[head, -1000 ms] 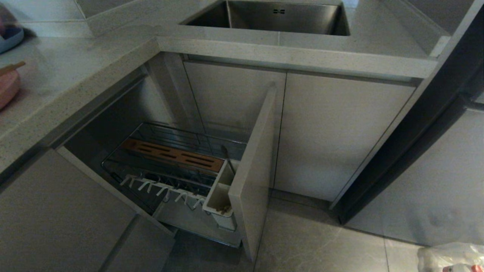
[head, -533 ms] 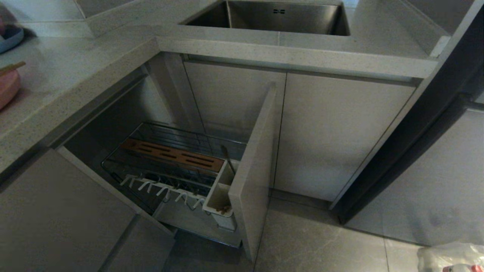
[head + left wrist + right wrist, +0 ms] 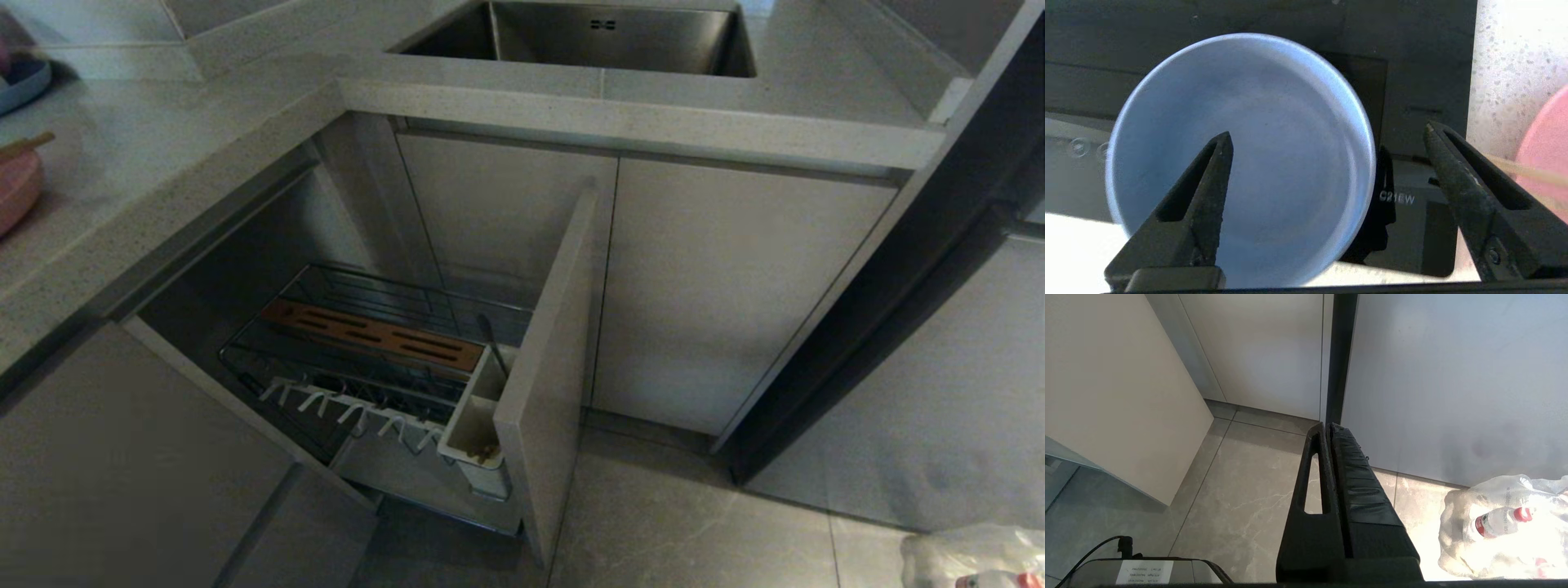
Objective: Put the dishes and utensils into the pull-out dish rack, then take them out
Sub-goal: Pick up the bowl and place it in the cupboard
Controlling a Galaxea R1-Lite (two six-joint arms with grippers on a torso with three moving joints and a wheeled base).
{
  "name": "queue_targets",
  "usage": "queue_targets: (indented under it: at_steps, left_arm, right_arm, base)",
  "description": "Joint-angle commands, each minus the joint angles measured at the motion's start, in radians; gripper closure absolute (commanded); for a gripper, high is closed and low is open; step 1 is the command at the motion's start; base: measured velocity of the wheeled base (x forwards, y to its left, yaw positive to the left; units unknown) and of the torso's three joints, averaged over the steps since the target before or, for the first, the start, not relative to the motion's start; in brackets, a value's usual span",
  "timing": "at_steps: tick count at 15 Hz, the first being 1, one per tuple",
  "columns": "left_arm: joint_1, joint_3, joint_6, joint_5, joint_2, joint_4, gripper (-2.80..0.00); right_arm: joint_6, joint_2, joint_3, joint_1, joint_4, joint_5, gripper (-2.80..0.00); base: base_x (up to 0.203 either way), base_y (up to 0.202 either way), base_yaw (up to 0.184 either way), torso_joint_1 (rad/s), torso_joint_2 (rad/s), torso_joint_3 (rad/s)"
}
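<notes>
Both arms lie outside the head view. The left gripper (image 3: 1327, 134), jaws spread and holding nothing, hovers over the blue-grey bowl (image 3: 1274, 134) on the dark cooktop (image 3: 1425, 73); the right gripper (image 3: 1329, 426) hangs clenched over the floor (image 3: 1241, 490).

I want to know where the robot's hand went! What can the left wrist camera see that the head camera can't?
Only the left wrist view shows the left hand, open, with one finger over the blue-grey bowl on a dark surface. Only the head view shows the pull-out dish rack with its white utensil cup, and the sink. Both show the speckled countertop and something pink at its edge.
</notes>
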Motion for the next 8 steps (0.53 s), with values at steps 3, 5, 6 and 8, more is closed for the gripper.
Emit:
queue_targets:
  at_steps: [3, 5, 6, 8]
  left_arm:
    - [0.007, 0.003, -0.003, -0.028, 0.035, -0.019, -2.8]
    - [0.007, 0.003, -0.003, -0.029, 0.042, -0.023, -2.8]
    - [0.006, 0.003, -0.003, -0.03, 0.046, -0.024, -2.8]
    - [0.005, 0.003, -0.003, -0.043, 0.052, -0.025, -2.8]
  right_arm:
    - [0.001, 0.001, 0.0, 0.0, 0.0, 0.0, 0.0]
    - [0.001, 0.0, 0.0, 0.0, 0.0, 0.0, 0.0]
    - [0.001, 0.0, 0.0, 0.0, 0.0, 0.0, 0.0]
    - [0.001, 0.001, 0.0, 0.0, 0.0, 0.0, 0.0]
  base:
    - [0.0, 0.0, 0.0, 0.0, 0.0, 0.0]
    - [0.0, 0.0, 0.0, 0.0, 0.0, 0.0]
    - [0.0, 0.0, 0.0, 0.0, 0.0, 0.0]
    - [0.0, 0.0, 0.0, 0.0, 0.0, 0.0]
